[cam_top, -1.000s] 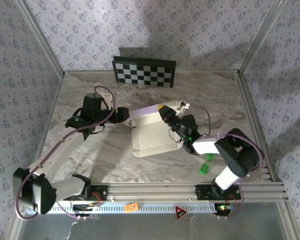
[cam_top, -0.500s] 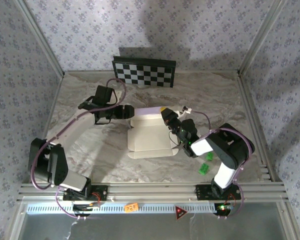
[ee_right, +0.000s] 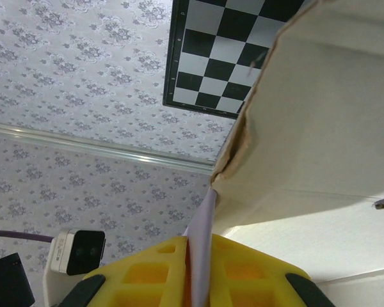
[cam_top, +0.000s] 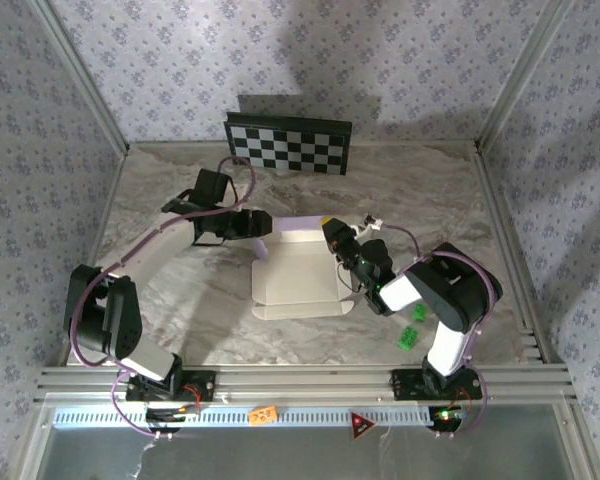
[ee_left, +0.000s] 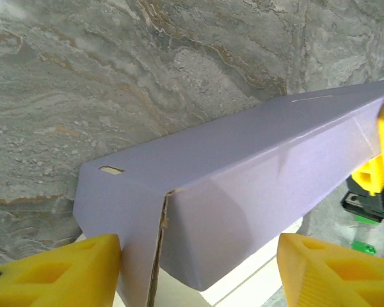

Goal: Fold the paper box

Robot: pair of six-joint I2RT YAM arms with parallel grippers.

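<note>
Tearing is looming: the right gripper [cam_top: 328,226] is pinching a lavender flap of the paper box [cam_top: 295,282] on the bench [cam_top: 180,300], while the open left gripper [cam_top: 266,223], straddling its raised corner, is risking crushing it.

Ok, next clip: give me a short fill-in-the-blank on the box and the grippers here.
1. The right gripper pinches a thin flap of the paper box; its jaws are ____.
2. The left gripper straddles a box corner whose outer face is coloured ____.
3. The small green pieces lie near the ____ arm's base.
Missing: shut; lavender; right.
</note>
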